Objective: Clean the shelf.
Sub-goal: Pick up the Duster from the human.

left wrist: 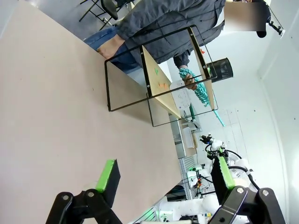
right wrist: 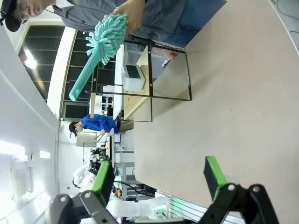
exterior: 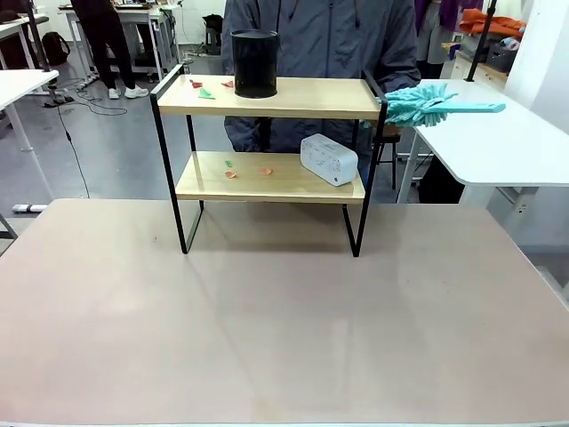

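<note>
The shelf (exterior: 320,96) stands on the bench's (exterior: 267,338) far part, the left end effector (left wrist: 163,168) and right end effector (right wrist: 158,164) (both empty) are wide open, so better first take the duster (exterior: 427,104) by its handle

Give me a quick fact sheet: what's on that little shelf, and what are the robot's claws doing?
Shelf: two wooden boards, black frame
Top board: black cylindrical container, coloured scraps
Lower board: white clock-like box, more scraps
Duster: teal, in the person's hand, by the top board's right end
Left gripper: open, empty
Right gripper: open, empty
</note>
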Action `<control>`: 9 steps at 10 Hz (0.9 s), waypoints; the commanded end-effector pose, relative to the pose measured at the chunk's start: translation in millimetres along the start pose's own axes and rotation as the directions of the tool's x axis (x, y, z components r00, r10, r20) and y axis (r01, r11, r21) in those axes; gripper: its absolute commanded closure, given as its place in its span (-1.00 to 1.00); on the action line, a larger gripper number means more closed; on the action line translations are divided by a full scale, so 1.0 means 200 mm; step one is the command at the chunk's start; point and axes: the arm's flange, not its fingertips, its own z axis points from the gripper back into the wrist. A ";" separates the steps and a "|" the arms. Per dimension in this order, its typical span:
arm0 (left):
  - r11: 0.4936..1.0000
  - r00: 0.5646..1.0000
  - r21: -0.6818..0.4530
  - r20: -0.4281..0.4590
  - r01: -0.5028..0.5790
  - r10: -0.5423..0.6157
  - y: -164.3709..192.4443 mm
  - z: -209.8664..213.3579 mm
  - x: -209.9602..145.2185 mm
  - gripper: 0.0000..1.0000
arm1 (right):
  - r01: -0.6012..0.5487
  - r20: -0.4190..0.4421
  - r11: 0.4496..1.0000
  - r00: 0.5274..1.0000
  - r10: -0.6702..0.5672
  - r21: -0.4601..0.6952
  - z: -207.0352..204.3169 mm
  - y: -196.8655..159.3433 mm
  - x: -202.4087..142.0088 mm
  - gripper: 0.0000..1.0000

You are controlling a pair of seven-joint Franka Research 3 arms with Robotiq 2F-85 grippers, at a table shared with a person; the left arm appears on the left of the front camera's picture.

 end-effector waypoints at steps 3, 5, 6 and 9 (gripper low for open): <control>0.999 1.000 -0.022 0.014 0.025 -0.025 0.01 -0.01 -0.01 -1.00 | 0.014 -0.077 0.993 0.997 -0.005 0.121 -0.25 0.29 0.38 -1.00; 0.999 1.000 -0.022 0.014 0.025 -0.025 0.01 -0.01 -0.01 -1.00 | -0.013 -0.138 0.998 0.990 0.021 0.061 -0.50 0.40 0.49 -1.00; 0.999 1.000 -0.022 0.014 0.025 -0.025 0.01 -0.01 -0.01 -1.00 | -0.047 -0.089 0.998 0.995 0.051 0.043 -0.54 0.45 0.47 -1.00; 0.999 1.000 -0.022 0.014 0.025 -0.025 0.01 -0.01 -0.01 -1.00 | -0.042 -0.132 0.996 0.990 0.052 0.076 -0.54 0.44 0.46 -1.00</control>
